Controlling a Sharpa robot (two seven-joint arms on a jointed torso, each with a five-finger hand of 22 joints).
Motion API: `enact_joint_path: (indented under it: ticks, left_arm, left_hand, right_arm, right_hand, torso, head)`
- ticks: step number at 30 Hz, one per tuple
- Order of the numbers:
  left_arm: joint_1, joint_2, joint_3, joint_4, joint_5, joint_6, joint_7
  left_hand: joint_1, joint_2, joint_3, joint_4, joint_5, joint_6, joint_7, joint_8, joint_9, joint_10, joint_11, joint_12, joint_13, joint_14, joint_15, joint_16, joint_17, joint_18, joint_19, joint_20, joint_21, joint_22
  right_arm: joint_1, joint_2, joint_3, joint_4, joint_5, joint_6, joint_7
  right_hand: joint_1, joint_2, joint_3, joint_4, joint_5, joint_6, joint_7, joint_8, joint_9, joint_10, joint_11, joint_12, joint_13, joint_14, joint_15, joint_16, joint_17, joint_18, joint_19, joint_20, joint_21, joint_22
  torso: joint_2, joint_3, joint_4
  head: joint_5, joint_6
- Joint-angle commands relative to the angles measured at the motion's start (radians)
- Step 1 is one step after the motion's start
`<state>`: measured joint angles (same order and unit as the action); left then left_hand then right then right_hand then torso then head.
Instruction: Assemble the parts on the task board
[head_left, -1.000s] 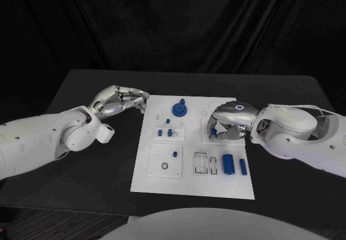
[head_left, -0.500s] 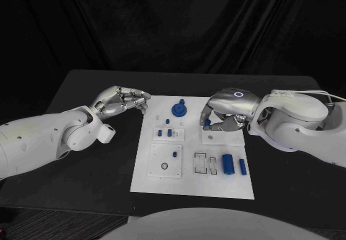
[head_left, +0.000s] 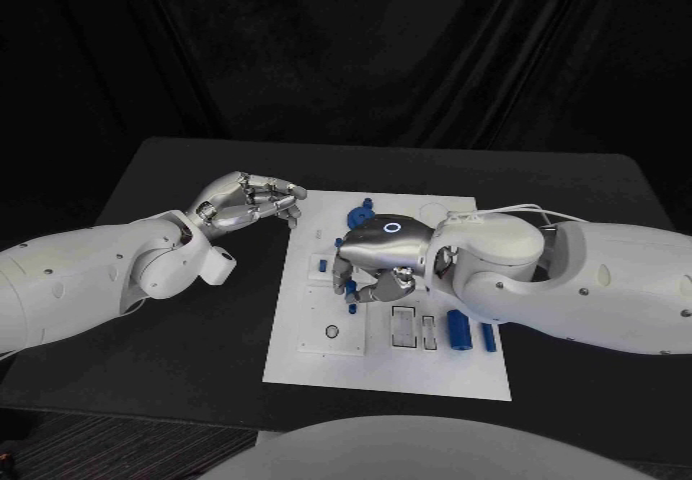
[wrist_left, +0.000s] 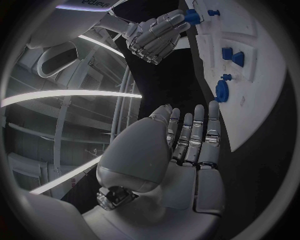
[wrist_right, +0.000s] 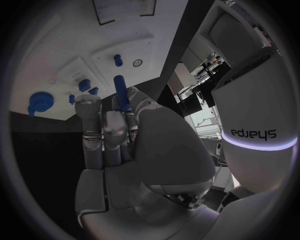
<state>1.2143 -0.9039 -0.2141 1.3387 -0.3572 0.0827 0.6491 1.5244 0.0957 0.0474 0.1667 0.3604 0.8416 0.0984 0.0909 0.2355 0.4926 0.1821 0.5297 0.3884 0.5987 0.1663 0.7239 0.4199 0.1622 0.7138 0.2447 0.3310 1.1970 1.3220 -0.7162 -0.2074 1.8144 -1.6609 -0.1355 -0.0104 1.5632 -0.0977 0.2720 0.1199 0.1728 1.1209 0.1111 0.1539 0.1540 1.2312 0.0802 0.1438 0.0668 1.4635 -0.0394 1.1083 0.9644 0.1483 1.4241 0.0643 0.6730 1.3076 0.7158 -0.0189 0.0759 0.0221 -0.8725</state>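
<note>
right hand (head_left: 378, 268): pinching a blue peg (wrist_right: 120, 93) over the task board (head_left: 325, 362)
left hand (head_left: 248, 203): fingers curled, holding nothing
risk: peg tilts or slips, misses its hole

Head cam sits high, looks steeply down on the black table (head_left: 173, 330), with the whole task board (head_left: 382, 362) mid-frame at a moderate range. Left wrist fisheye sits close behind the left hand (wrist_left: 181, 150), facing along its fingers toward the board's edge (wrist_left: 262, 120) and catching the right hand (wrist_left: 156, 35) farther off. Right wrist fisheye sits close behind the right hand (wrist_right: 115, 145), facing down onto the board (wrist_right: 56, 60) from nearby; all three views share the board and its blue parts (wrist_right: 117, 60).
</note>
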Motion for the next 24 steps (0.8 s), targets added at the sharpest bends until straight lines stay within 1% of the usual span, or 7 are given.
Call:
enact_joint_path:
  ticks: [1,5,10,12,15,19,24]
  left_arm:
    - [-0.002,0.004,0.001,0.001,0.009,0.016,0.008]
    - [-0.002,0.005,0.001,-0.001,0.009,0.016,0.007]
    - [-0.002,0.006,0.001,-0.003,0.009,0.017,0.007]
    - [-0.002,0.007,0.001,-0.004,0.009,0.018,0.007]
    - [-0.002,0.008,0.001,-0.005,0.009,0.019,0.007]
    - [-0.002,0.009,0.001,-0.005,0.009,0.02,0.007]
    - [-0.002,0.01,0.001,-0.005,0.009,0.02,0.007]
  left_hand:
    - [0.005,0.004,0.0,-0.006,0.008,-0.004,0.007,0.006,0.0,-0.006,0.005,0.006,-0.002,-0.005,0.001,-0.004,-0.002,-0.012,-0.008,-0.002,-0.007,0.002]
    - [0.005,0.004,0.0,-0.006,0.008,-0.004,0.007,0.006,0.0,-0.006,0.005,0.006,-0.002,-0.005,0.001,-0.004,-0.002,-0.012,-0.008,-0.002,-0.007,0.002]
    - [0.004,0.004,0.001,-0.006,0.008,-0.004,0.007,0.006,0.0,-0.006,0.005,0.006,-0.003,-0.005,0.001,-0.004,-0.002,-0.013,-0.008,-0.002,-0.007,0.002]
    - [0.004,0.004,0.001,-0.006,0.008,-0.004,0.007,0.006,0.0,-0.006,0.005,0.006,-0.003,-0.005,0.001,-0.004,-0.002,-0.013,-0.008,-0.002,-0.007,0.002]
    - [0.004,0.004,0.001,-0.006,0.008,-0.004,0.007,0.006,0.0,-0.006,0.005,0.006,-0.003,-0.005,0.001,-0.004,-0.002,-0.013,-0.008,-0.002,-0.007,0.002]
    - [0.004,0.004,0.001,-0.006,0.008,-0.004,0.007,0.006,0.0,-0.006,0.005,0.006,-0.003,-0.005,0.001,-0.004,-0.002,-0.013,-0.008,-0.002,-0.007,0.002]
    - [0.004,0.004,0.001,-0.006,0.008,-0.004,0.007,0.006,0.0,-0.006,0.005,0.006,-0.003,-0.005,0.001,-0.004,-0.002,-0.013,-0.008,-0.002,-0.007,0.002]
  right_arm:
    - [-0.023,0.026,0.0,-0.02,-0.064,0.007,0.03]
    - [-0.055,0.062,0.0,-0.042,-0.082,-0.008,0.044]
    - [-0.08,0.087,0.0,-0.053,-0.101,-0.018,0.056]
    - [-0.086,0.092,0.0,-0.054,-0.104,-0.026,0.06]
    - [-0.092,0.096,0.0,-0.056,-0.107,-0.032,0.065]
    - [-0.096,0.098,0.0,-0.06,-0.117,-0.037,0.069]
    - [-0.105,0.1,0.0,-0.065,-0.13,-0.05,0.078]
  right_hand:
    - [0.0,-0.007,0.01,-0.001,0.002,-0.009,-0.001,-0.006,-0.001,0.045,-0.04,-0.002,0.002,0.01,-0.001,0.008,0.003,-0.019,0.005,-0.004,0.007,0.091]
    - [-0.003,-0.011,0.016,-0.004,0.004,-0.019,0.002,-0.015,-0.003,0.047,-0.038,-0.007,0.002,0.012,0.0,0.014,0.011,-0.02,0.007,-0.003,0.015,0.093]
    - [-0.008,-0.014,0.019,-0.004,0.004,-0.023,0.004,-0.019,-0.004,0.046,-0.036,-0.01,0.002,0.013,0.001,0.017,0.015,-0.022,0.009,-0.003,0.024,0.095]
    - [-0.009,-0.015,0.02,-0.004,0.003,-0.024,0.004,-0.021,-0.004,0.045,-0.036,-0.012,0.002,0.013,0.002,0.019,0.016,-0.022,0.009,-0.002,0.026,0.095]
    - [-0.009,-0.015,0.021,-0.005,0.003,-0.024,0.004,-0.022,-0.004,0.044,-0.036,-0.013,0.001,0.014,0.002,0.021,0.019,-0.023,0.009,-0.002,0.03,0.096]
    - [-0.008,-0.017,0.025,-0.007,0.004,-0.027,0.005,-0.025,-0.004,0.043,-0.035,-0.016,0.001,0.015,0.003,0.025,0.024,-0.024,0.01,-0.002,0.037,0.097]
    - [-0.008,-0.019,0.028,-0.009,0.003,-0.03,0.006,-0.028,-0.005,0.042,-0.034,-0.019,0.001,0.015,0.003,0.028,0.028,-0.025,0.011,-0.001,0.044,0.099]
  torso:
    - [0.0,0.002,0.0017]
    - [0.001,0.0021,-0.0005]
    - [0.001,0.0021,0.0037]
    - [0.001,0.0013,0.0033]
    - [0.002,0.0018,0.0028]
    - [0.003,0.0025,-0.0017]
    - [0.002,0.002,-0.0008]
  head:
    - [0.008,0.0]
    - [0.024,0.0]
    - [0.032,0.0]
    - [0.036,0.0]
    - [0.041,0.0]
    - [0.047,0.0]
    - [0.049,0.0]
